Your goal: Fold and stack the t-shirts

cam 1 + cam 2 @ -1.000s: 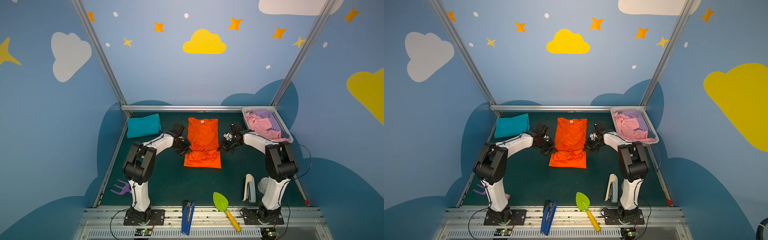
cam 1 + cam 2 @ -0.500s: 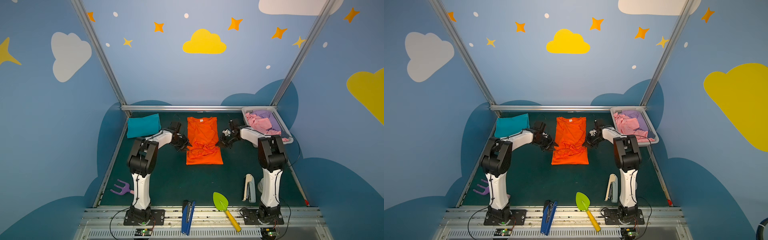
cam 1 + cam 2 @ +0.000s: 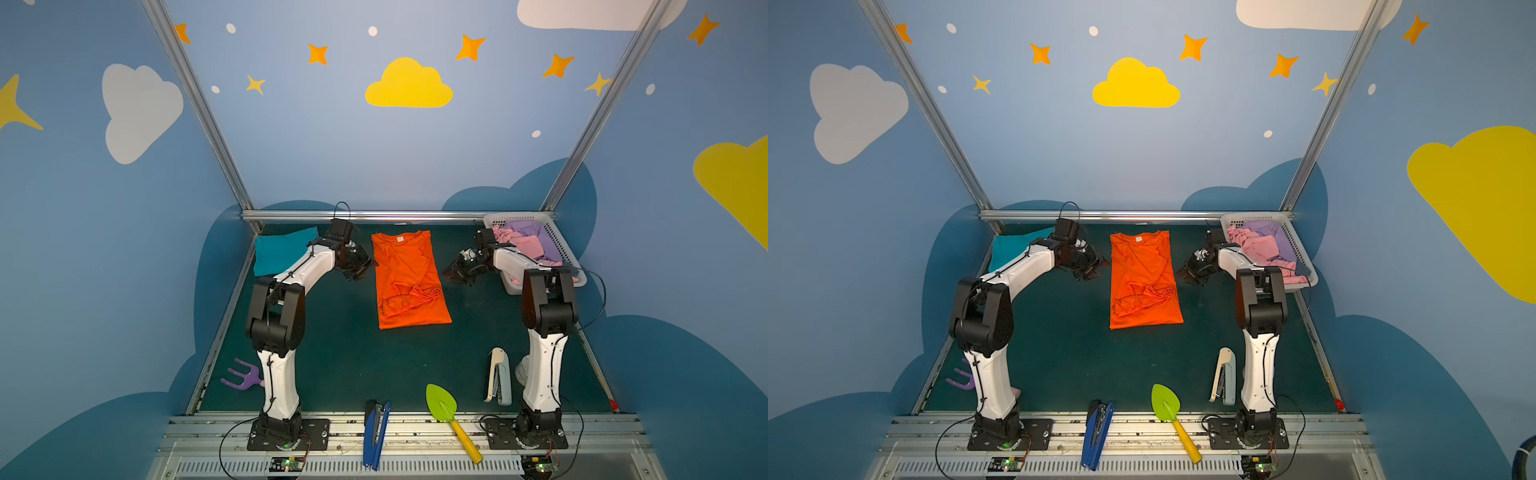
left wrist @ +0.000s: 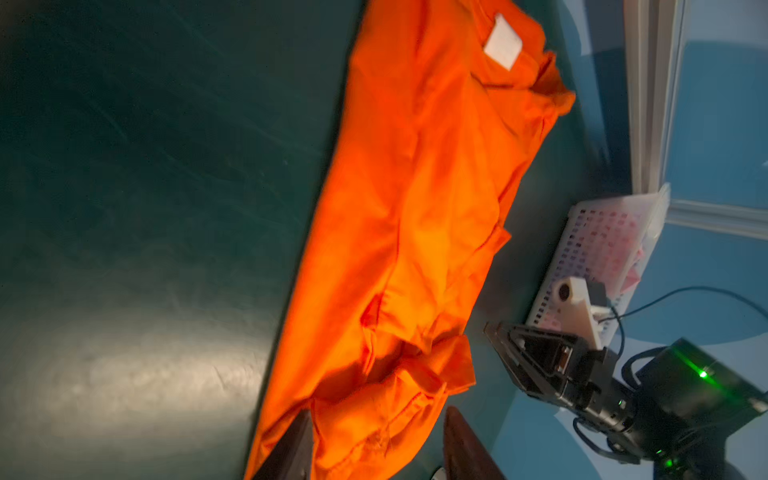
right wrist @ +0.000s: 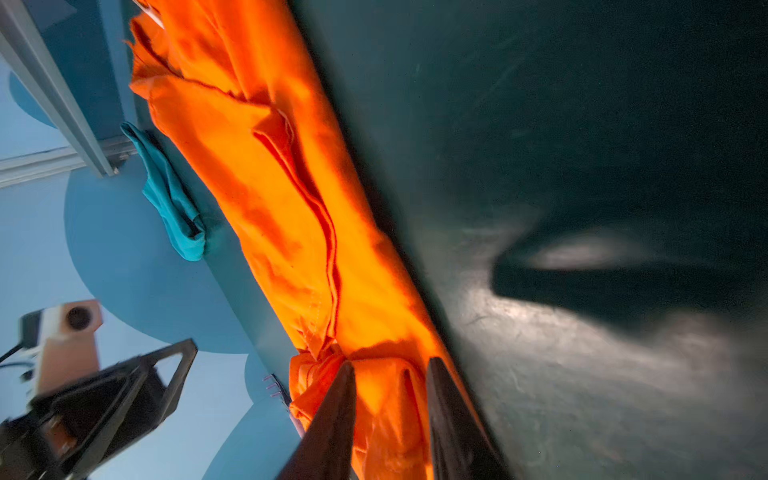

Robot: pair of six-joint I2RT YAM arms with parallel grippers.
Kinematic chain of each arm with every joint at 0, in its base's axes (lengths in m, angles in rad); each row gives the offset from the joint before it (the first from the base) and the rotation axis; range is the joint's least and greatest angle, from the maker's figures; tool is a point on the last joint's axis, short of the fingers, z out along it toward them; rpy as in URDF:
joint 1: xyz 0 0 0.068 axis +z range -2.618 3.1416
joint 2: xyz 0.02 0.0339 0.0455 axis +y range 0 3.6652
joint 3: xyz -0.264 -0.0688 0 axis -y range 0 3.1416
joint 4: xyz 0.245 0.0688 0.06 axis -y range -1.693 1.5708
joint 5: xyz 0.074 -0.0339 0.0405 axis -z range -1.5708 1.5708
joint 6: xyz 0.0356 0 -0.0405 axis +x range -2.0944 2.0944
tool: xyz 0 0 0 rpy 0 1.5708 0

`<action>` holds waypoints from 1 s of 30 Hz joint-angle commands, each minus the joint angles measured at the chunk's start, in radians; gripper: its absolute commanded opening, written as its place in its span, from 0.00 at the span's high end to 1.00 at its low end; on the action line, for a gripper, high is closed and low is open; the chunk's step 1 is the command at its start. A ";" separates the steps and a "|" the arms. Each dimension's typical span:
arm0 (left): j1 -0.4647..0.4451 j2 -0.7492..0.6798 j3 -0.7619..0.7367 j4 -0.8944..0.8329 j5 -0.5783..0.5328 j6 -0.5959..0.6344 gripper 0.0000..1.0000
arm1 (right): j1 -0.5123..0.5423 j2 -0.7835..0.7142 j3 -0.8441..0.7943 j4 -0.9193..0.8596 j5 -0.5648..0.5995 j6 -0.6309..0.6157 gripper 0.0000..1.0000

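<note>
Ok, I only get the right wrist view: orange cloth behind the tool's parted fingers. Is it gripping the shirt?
Observer: No. In a top view the right tool sits beside the orange t-shirt, which lies flat on the table.
Operator: Anything stacked yet?
Observer: No; the teal t-shirt lies folded alone in the far left corner.
Operator: More laundry?
Observer: Pink and purple garments fill a white basket at far right.
</note>
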State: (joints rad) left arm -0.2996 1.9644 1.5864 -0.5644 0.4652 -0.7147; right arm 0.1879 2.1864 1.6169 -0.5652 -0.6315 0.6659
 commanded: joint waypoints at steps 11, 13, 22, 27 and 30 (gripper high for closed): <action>-0.193 -0.029 -0.138 -0.172 -0.297 0.133 0.35 | 0.086 -0.096 -0.065 -0.101 0.137 -0.117 0.49; -0.195 -0.026 -0.149 -0.148 -0.282 0.122 0.35 | 0.085 -0.086 -0.063 -0.092 0.129 -0.115 0.49; -0.208 0.029 -0.133 -0.092 -0.185 0.080 0.45 | 0.074 -0.034 -0.032 -0.067 0.071 -0.094 0.53; -0.221 0.042 -0.134 -0.088 -0.166 0.074 0.52 | 0.071 -0.042 -0.028 -0.067 0.058 -0.091 0.55; -0.223 0.050 -0.134 -0.088 -0.152 0.067 0.58 | 0.072 -0.042 -0.025 -0.064 0.044 -0.085 0.60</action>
State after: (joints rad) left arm -0.5201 2.0033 1.4368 -0.6518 0.2901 -0.6384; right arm 0.2623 2.1361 1.5673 -0.6277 -0.5625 0.5770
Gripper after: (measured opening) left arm 0.425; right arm 0.408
